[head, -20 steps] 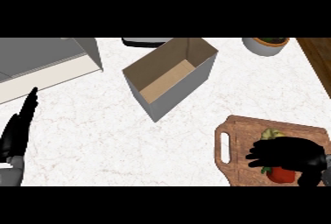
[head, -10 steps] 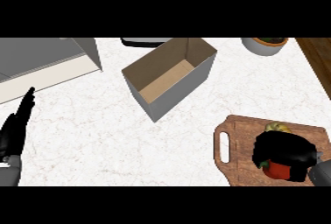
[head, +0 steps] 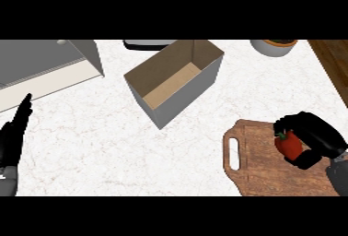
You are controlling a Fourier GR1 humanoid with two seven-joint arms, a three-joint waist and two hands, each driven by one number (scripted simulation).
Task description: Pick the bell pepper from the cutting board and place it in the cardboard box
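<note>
A white bench (head: 102, 138) with faint grey marbling fills the view, its surface smooth and matte. A strip of dark wood (head: 333, 60) runs along its right edge. The landmark is the cardboard box (head: 175, 78), an open rectangular carton standing at an angle near the middle of the back: grey on its outer walls, tan on the floor and inner faces, with thin, straight edges. Left of the box sits a grey slab-like unit (head: 41, 62) with a cream-coloured front face. Just behind the box, at the far edge, a dark object with a pale rim (head: 146, 44) is cut off by the frame. To the right of the box, also at the far edge, stands a round grey pot (head: 273, 47) with a brownish inside.

Well to the right of the box and nearer the robot lies the cutting board (head: 262, 166), a reddish-brown wooden slab with rounded corners, visible grain and a slot handle on the side toward the box. Over the board's right part the right hand (head: 316, 136) curls its black fingers round the bell pepper (head: 289, 144), which is glossy red with a bit of green stem at the top; whether the pepper touches the board cannot be told.

Far left of the box, at the view's left edge, the left hand (head: 12, 140) rests open with fingers straight, pointing away from the robot.
</note>
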